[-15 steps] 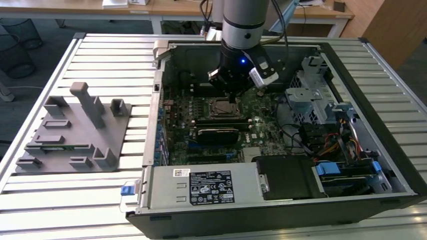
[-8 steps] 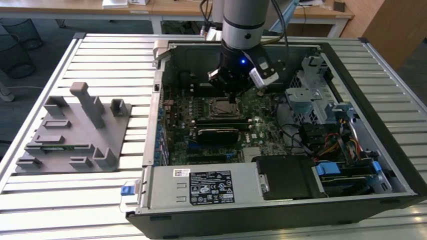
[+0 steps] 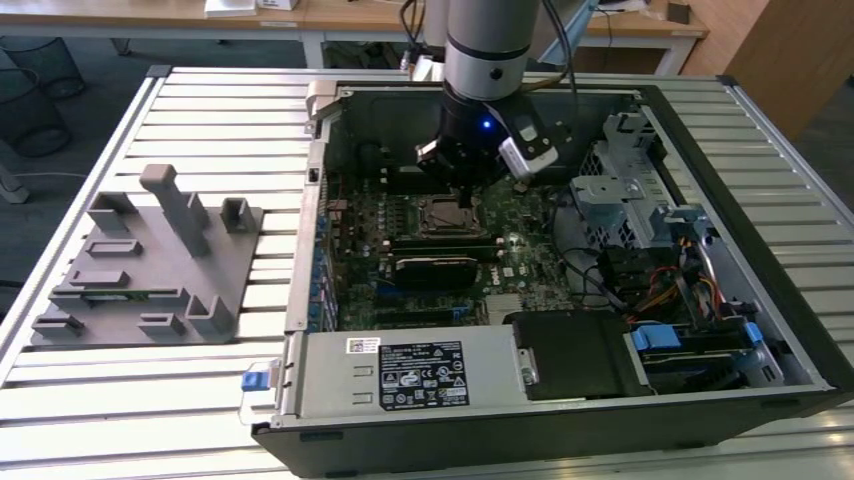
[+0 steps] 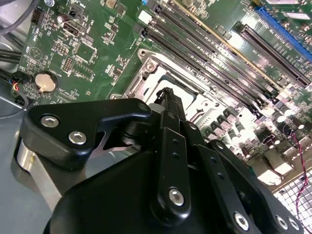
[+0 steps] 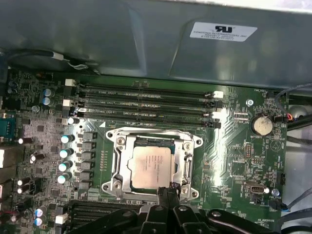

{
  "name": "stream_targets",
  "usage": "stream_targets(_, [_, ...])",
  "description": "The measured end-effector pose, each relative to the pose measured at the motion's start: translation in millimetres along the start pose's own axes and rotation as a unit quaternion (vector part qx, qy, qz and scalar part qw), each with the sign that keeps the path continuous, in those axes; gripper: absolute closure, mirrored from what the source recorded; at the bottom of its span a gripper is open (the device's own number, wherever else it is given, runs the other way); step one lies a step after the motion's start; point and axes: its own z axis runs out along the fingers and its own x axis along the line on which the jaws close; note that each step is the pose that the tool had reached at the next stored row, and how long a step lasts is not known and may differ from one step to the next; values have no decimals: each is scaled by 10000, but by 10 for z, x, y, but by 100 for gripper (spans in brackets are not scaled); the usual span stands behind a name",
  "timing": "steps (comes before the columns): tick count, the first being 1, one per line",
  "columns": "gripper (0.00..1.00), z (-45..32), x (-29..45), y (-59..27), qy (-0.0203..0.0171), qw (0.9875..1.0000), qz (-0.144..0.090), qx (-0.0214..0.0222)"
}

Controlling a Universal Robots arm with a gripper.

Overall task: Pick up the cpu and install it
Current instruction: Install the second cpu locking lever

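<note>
Pincer [image 5: 168, 187] tips hang together at the edge of the metal-framed socket [image 5: 117, 165]; your small silvery square cpu [image 5: 151, 165] already lies inside it. Any tilt in the seating could bend contacts, I judge.

Exterior view: high, oblique, distant, over the open computer case [image 3: 561, 400]. Both wrist views: close above the motherboard, sharing its socket [image 5: 152, 165] [image 4: 183, 92], frame centre.
</note>
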Motion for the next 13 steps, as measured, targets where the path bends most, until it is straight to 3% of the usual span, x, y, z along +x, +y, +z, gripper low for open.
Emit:
stream_targets(7, [89, -16, 1, -37, 5, 10000, 0, -14])
stream_targets(10, [89, -35, 1, -40, 60, 10000, 2, -62])
stream_targets(13, [89, -37, 3, -73, 103, 9999, 4, -67])
